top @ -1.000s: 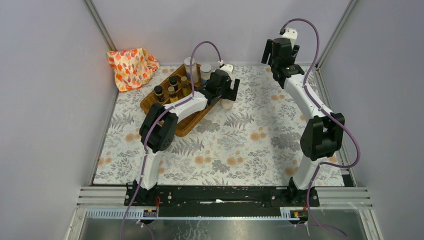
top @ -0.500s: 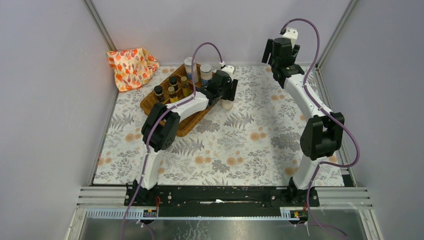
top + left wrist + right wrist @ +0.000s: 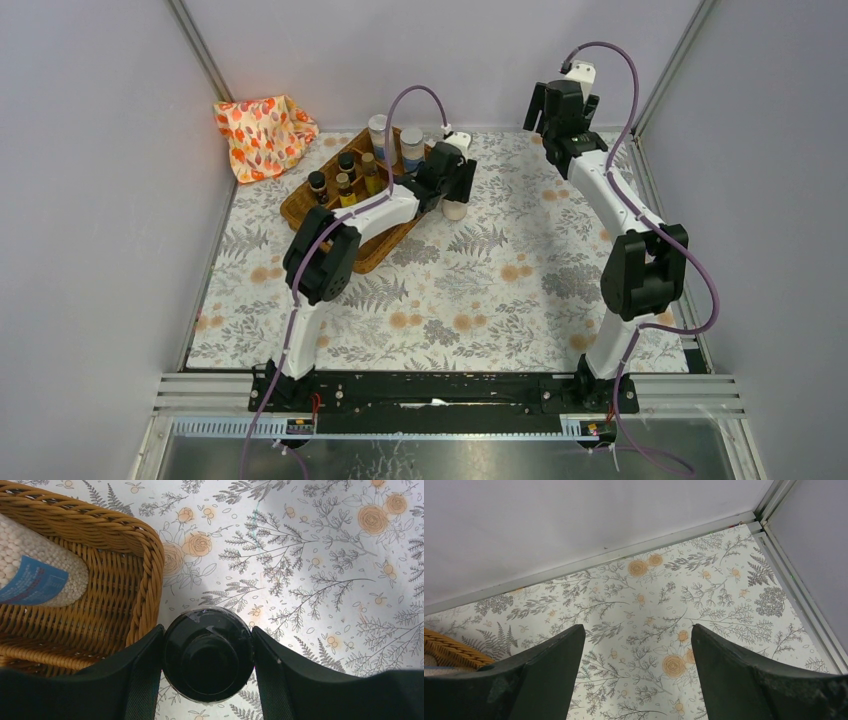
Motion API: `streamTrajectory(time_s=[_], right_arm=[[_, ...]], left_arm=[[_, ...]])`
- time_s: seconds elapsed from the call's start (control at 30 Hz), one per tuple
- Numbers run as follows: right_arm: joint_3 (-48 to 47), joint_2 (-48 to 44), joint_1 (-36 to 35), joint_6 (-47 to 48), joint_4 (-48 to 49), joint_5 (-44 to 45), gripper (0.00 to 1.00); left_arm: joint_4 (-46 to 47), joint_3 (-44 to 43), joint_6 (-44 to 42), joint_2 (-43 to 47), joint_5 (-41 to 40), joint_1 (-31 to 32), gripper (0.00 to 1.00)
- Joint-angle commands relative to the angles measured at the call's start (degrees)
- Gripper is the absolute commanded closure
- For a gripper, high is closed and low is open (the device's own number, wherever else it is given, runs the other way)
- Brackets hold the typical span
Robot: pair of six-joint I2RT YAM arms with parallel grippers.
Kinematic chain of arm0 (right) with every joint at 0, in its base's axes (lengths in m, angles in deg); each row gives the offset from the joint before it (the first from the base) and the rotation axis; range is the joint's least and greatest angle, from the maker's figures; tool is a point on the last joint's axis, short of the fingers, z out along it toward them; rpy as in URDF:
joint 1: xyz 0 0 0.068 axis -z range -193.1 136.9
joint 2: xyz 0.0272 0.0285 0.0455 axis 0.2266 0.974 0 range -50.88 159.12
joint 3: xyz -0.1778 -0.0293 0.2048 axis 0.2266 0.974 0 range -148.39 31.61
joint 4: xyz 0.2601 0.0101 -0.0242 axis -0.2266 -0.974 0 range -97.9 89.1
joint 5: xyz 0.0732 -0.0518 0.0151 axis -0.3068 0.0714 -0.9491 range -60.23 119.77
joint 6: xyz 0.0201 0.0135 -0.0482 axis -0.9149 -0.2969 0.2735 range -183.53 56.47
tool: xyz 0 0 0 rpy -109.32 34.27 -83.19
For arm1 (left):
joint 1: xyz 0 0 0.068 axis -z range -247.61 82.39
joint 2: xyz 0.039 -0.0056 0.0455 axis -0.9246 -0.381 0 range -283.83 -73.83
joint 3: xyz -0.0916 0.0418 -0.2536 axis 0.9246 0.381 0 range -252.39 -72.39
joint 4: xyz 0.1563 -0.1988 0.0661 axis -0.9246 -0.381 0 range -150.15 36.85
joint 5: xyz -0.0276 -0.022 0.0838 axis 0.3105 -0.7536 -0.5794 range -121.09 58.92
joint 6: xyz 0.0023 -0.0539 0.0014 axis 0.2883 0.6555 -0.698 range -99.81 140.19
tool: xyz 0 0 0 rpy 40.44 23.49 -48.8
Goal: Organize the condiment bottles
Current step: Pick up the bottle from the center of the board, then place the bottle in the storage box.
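Observation:
My left gripper (image 3: pixel 207 629) is shut on a black-capped jar (image 3: pixel 207 655), one finger pressed against each side of its cap. The jar (image 3: pixel 455 209) is over the floral mat, just right of the wicker tray (image 3: pixel 300 206), whose rim (image 3: pixel 150 555) passes close beside my left finger. Several condiment bottles stand in the tray: two tall white-filled jars (image 3: pixel 377 128) (image 3: pixel 411 140), short dark jars (image 3: pixel 317 182) and slim yellow bottles (image 3: pixel 369 166). One white-filled jar (image 3: pixel 35 575) shows in the left wrist view. My right gripper (image 3: pixel 638 630) is open and holds nothing, raised near the back right corner (image 3: pixel 562 100).
An orange-patterned cloth (image 3: pixel 263 133) lies bunched in the back left corner. Grey walls with metal rails (image 3: pixel 774 510) enclose the mat on three sides. The tray sits at an angle at the back left of the mat.
My left gripper was open around the black-capped jar a second ago and has since closed on its cap. The left wrist has shifted slightly to the right. The right arm stays put.

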Motion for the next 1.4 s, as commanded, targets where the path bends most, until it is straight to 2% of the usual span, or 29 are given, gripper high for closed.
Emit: streamTrajectory(time_s=[0.0,0.43,0.77,1.0,1.17,1.37], right_arm=[[0.5,-4.2,0.3,-1.3,2.5,-0.8,0.15],[4.0,-8.2,0.3,-2.8,2.3,-0.8,0.15],[6.9,-12.1,0.1,-2.6,2.0,-1.0,0.15],[9.0,-13.7,-0.3,-1.8,2.0,-1.0,0.16],[9.2,-14.0,-0.9,-1.3,2.0,-1.2,0.16],[9.1,-13.7,-2.0,-0.9,2.0,-1.2,0.16]], left_arm=[[0.9,0.1,-2.0,5.1,-3.0,1.7,1.00],[-1.5,2.1,-4.0,15.1,-8.7,4.1,1.00],[-2.8,17.7,-0.2,33.8,-16.0,4.4,1.00],[-5.9,25.5,2.9,45.8,-20.9,4.3,1.00],[-7.3,30.1,4.4,51.1,-23.9,4.3,1.00],[-6.9,34.3,5.7,53.5,-26.8,4.4,1.00]])
